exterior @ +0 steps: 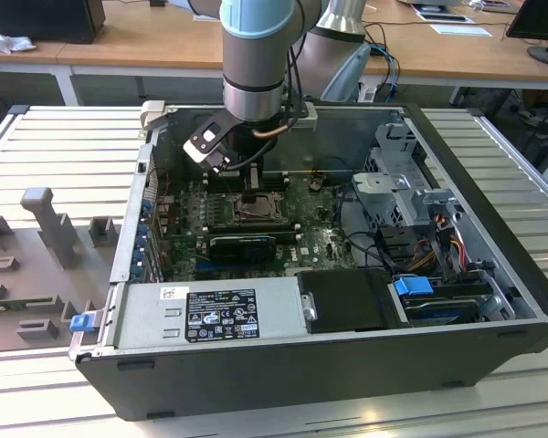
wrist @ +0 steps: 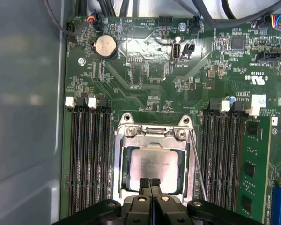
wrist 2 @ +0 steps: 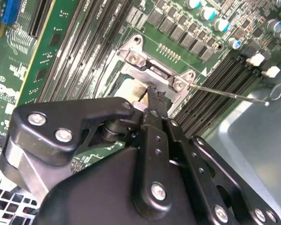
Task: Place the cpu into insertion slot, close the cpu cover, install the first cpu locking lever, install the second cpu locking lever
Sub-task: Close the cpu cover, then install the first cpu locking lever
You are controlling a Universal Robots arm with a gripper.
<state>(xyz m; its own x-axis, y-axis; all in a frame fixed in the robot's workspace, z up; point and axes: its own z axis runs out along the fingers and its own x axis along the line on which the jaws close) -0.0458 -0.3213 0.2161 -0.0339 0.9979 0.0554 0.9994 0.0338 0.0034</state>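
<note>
Silvery cpu cover (wrist: 152, 141) lies flat over the cpu (wrist: 154, 164); the gripper (wrist: 150, 182), fingertips pressed together, stands directly above the cover's edge, a thin lever rod (wrist: 199, 168) just beside.

In the exterior view an open black computer case (exterior: 347, 365) sits on a table of metal slats (exterior: 64, 128). Grey plastic shapes (exterior: 41, 214) lie at nine o'clock from it, a wooden desk (exterior: 146, 36) at twelve. A blue clip (exterior: 79, 321) sticks out at eight o'clock.
</note>
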